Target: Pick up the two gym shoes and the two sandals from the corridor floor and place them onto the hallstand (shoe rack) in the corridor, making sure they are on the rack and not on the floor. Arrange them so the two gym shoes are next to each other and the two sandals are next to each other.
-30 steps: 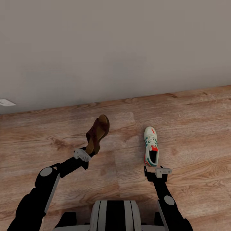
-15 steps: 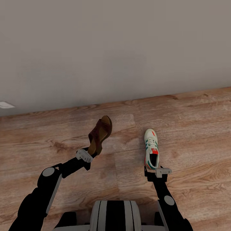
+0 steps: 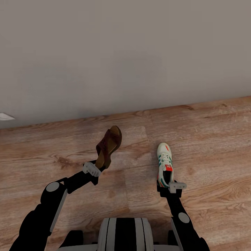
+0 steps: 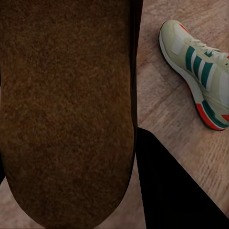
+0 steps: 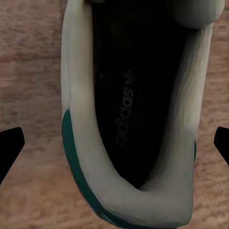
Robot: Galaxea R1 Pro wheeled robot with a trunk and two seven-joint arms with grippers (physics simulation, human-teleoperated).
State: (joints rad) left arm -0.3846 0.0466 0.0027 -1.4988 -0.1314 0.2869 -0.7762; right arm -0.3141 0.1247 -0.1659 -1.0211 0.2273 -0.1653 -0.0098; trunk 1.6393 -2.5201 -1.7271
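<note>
My left gripper (image 3: 94,169) is shut on the heel end of a brown sandal (image 3: 108,145) and holds it tilted above the corridor floor (image 3: 209,139). The sandal's dark sole (image 4: 67,109) is close up in the left wrist view. A white gym shoe (image 3: 164,161) with green stripes and a red-orange heel lies on the floor, toe towards the wall. It is also seen from the left wrist as the gym shoe (image 4: 198,67). My right gripper (image 3: 171,184) is open at its heel, its black fingertips (image 5: 10,145) wide apart on either side of the shoe's opening (image 5: 129,109). The hallstand is out of view.
A plain grey wall (image 3: 125,52) runs along the far side of the wood floor, close ahead. A small white object (image 3: 5,116) sits at the wall's foot on the far left. Bare planks stretch to the left and right of my arms.
The view has shifted slightly, and the gym shoe now lies closer to my right gripper. The held sandal has stayed almost in place with my left gripper.
</note>
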